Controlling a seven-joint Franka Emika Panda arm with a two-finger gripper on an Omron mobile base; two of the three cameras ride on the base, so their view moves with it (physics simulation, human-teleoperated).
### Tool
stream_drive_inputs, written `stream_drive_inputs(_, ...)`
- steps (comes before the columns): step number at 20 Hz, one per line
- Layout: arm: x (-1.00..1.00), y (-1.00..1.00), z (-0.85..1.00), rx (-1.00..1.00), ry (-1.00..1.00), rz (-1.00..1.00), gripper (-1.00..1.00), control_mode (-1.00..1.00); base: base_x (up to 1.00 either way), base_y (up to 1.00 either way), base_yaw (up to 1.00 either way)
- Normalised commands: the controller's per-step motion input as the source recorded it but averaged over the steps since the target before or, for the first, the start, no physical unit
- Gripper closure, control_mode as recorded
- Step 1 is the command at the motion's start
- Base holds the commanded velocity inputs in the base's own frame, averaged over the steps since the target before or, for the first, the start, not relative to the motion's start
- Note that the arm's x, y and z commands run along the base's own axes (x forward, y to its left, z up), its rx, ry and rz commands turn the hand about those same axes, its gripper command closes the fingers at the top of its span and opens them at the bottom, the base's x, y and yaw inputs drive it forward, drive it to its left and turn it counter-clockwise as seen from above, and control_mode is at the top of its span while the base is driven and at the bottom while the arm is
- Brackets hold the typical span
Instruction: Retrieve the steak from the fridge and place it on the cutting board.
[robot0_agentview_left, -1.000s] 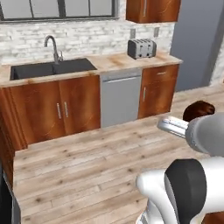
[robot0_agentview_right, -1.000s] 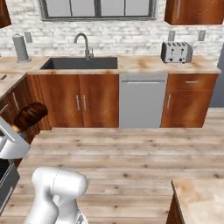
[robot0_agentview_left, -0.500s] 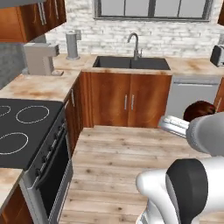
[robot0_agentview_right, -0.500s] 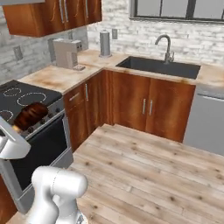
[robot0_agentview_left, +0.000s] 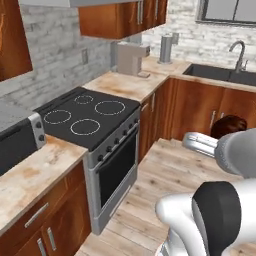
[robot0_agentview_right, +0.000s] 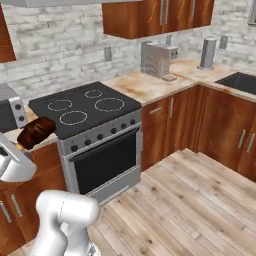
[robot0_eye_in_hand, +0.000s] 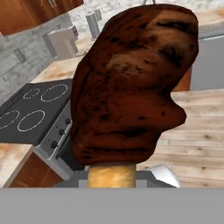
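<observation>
Steak (robot0_eye_in_hand: 131, 87) is staying clamped in the closed gripper (robot0_eye_in_hand: 111, 175) while the base is swinging from sink to stove (robot0_agentview_left: 90, 117), seeking the board.

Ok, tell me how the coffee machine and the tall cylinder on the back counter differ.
The coffee machine is a boxy, pale beige block with a darker top edge; the tall cylinder is a slim, round, grey column. The coffee machine is the broader of the two and stands nearer the stove; the tall cylinder stands nearer the sink. Both stand upright on the light countertop against the brick wall.
</observation>
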Motion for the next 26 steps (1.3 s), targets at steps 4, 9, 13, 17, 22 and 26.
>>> stream_drive_inputs(4, 0.0, 0.0, 0.0, 0.0, 0.0, 0.0, 1.0, 1.0, -0.4, 0.49, 0.55)
stream_drive_inputs(9, 0.0, 0.0, 0.0, 0.0, 0.0, 0.0, 1.0, 1.0, -0.32, 0.71, 0.51)
stream_drive_inputs(13, 0.0, 0.0, 0.0, 0.0, 0.0, 0.0, 1.0, 1.0, -0.4, 0.73, 0.51)
stream_drive_inputs(17, 0.0, 0.0, 0.0, 0.0, 0.0, 0.0, 1.0, 1.0, -0.4, 0.69, 0.52)
stream_drive_inputs(22, 0.0, 0.0, 0.0, 0.0, 0.0, 0.0, 1.0, 1.0, -0.38, 0.69, 0.54)
stream_drive_inputs(26, 0.0, 0.0, 0.0, 0.0, 0.0, 0.0, 1.0, 1.0, -0.54, 0.63, 0.59)
